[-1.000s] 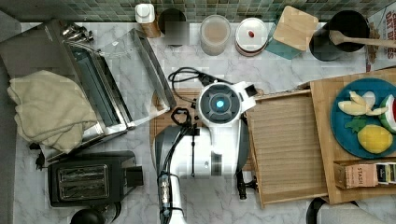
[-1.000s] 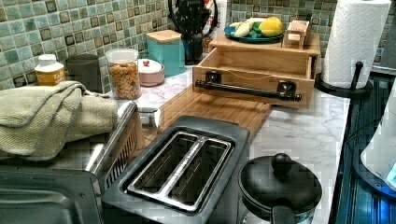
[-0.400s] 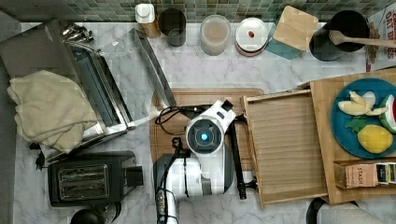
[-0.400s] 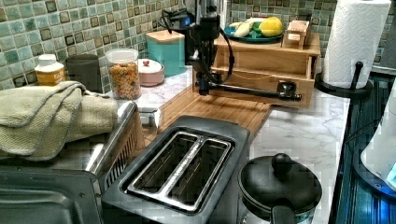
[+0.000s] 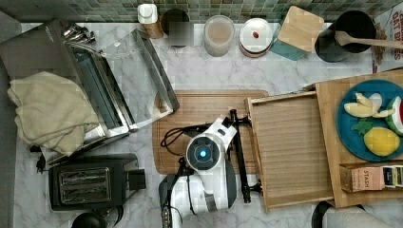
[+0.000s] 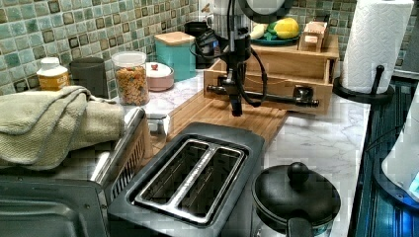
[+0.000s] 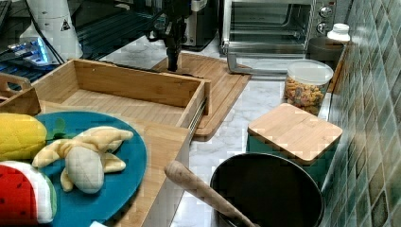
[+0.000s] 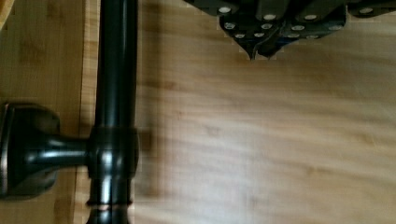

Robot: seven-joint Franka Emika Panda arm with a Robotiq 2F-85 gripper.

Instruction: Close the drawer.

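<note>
Marble counter [image 5: 209, 71] under green tile wall. Toaster oven [image 5: 95, 90] and toaster [image 5: 90, 183] left of cutting board [image 5: 195, 109] in top view. Tool [image 6: 236, 106] hangs over cutting board, fingertips pressed together, holding nothing, just beside black bar handle [image 5: 239, 152]. Drawer [image 5: 292, 152] right of cutting board, pulled open from under wooden top [image 5: 330, 128] carrying blue plate [image 5: 349, 128].
</note>
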